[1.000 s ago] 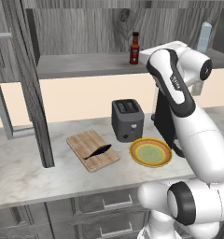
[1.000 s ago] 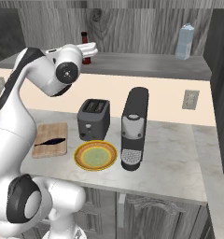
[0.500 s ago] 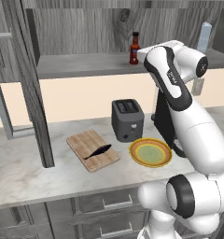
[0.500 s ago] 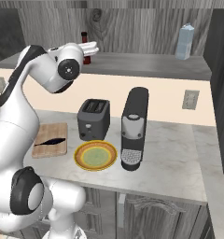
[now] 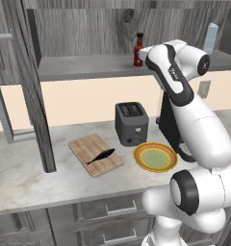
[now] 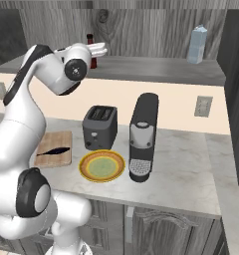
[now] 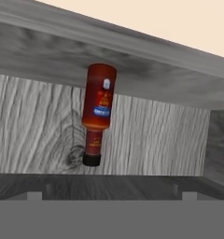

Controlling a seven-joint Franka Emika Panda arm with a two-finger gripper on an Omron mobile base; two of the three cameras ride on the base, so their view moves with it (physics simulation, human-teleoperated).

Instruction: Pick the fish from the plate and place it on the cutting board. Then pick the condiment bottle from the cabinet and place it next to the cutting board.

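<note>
With the hand point(image 6: 102, 49) spread wide at the condiment bottle's point(image 5: 137, 49) 4 o'clock, the bottle could be toppled by an off-centre approach

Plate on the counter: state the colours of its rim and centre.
The plate has a yellow-orange rim and a greenish centre, clearest in the left base view.

No writing can be read anywhere. The condiment bottle point(image 7: 98, 109) on the cabinet point(image 5: 88, 67) shelf carries a label with a small white mark, a yellowish figure and a blue band, all too blurred to make out as letters or numbers. The pale bottle point(image 6: 196, 45) far right on the same shelf shows no legible print. The toaster point(image 5: 131, 123) and the coffee machine point(image 6: 143, 137) on the table bear no readable brand.
</note>
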